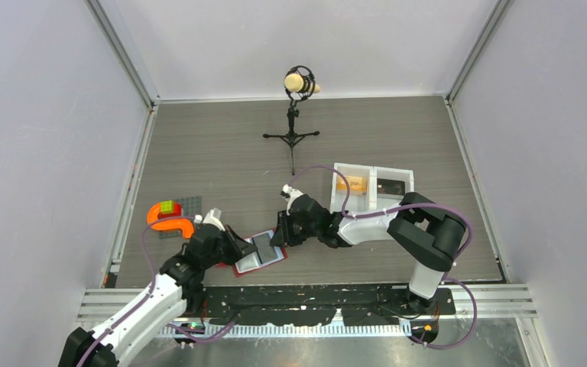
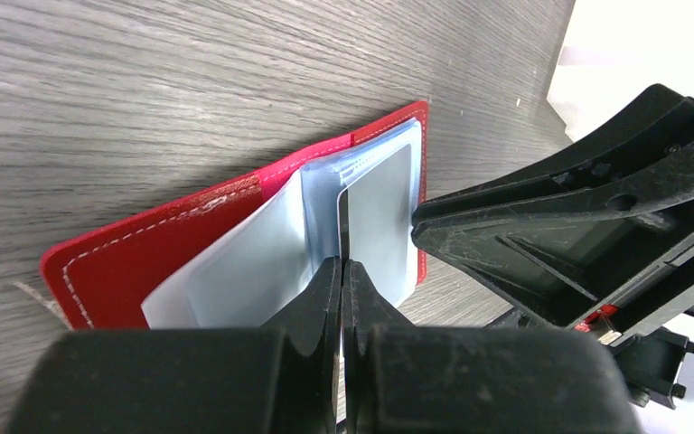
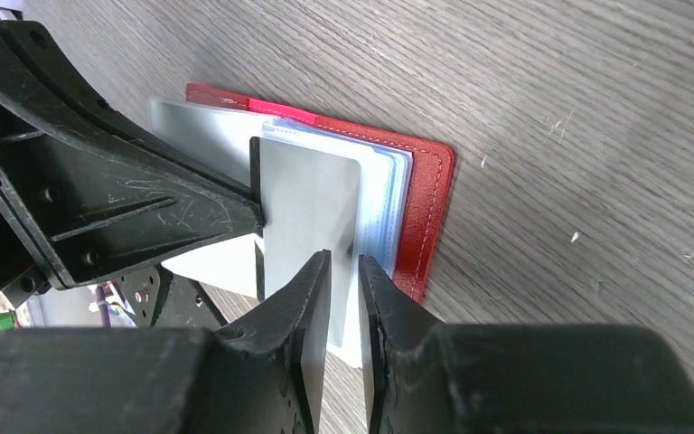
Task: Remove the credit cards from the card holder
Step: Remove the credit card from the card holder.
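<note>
Two grippers meet at the open card holder (image 2: 172, 244) on the table (image 1: 222, 153). Only the left wrist view shows the left gripper (image 2: 342, 269) pinched together on its thin leaf; the right wrist view shows the right gripper (image 3: 343, 264) slightly apart

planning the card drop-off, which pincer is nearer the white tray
Right. The right pincer is at the card holder's edge facing the white tray; the left pincer is near the holder's middle, farther away.

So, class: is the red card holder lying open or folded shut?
Open. The card holder lies spread, red cover down, pale pocket leaves showing.
</note>
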Controlling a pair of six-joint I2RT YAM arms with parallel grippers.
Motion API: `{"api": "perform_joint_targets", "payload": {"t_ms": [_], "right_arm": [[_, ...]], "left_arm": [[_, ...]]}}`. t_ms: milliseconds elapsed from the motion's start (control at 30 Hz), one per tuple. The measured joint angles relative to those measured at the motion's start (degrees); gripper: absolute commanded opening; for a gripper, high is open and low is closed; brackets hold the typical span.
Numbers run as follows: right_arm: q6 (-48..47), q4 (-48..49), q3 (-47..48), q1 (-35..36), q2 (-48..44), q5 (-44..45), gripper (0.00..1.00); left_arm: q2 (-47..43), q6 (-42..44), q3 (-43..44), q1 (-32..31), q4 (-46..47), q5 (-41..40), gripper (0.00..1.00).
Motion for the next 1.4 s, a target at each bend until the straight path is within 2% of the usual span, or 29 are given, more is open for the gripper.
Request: {"api": "perform_joint_targets", "payload": {"t_ms": [533, 833, 1100, 1400], "right_arm": [[0.17, -0.46, -0.68, -1.33, 0.02, 0.39, 0.24], [0.11, -0.66, -0.68, -1.55, -0.07, 0.44, 0.24], [-0.35, -4.74, -1.05, -1.46, -3.08, 1.03, 0.25], [-0.33, -2.73, -1.11, -0.02, -4.74, -0.79, 0.25]], "left_arm": [[-0.04, 3.30, 1.95, 5.27, -5.29, 3.50, 0.00], [-0.83, 6.10, 2.12, 6.08, -4.68, 7.21, 0.00], [-1.20, 6.69, 2.14, 6.12, -4.50, 8.74, 0.00], [2.36, 7.58, 2.34, 6.16, -2.05, 11.87, 0.00]]}}
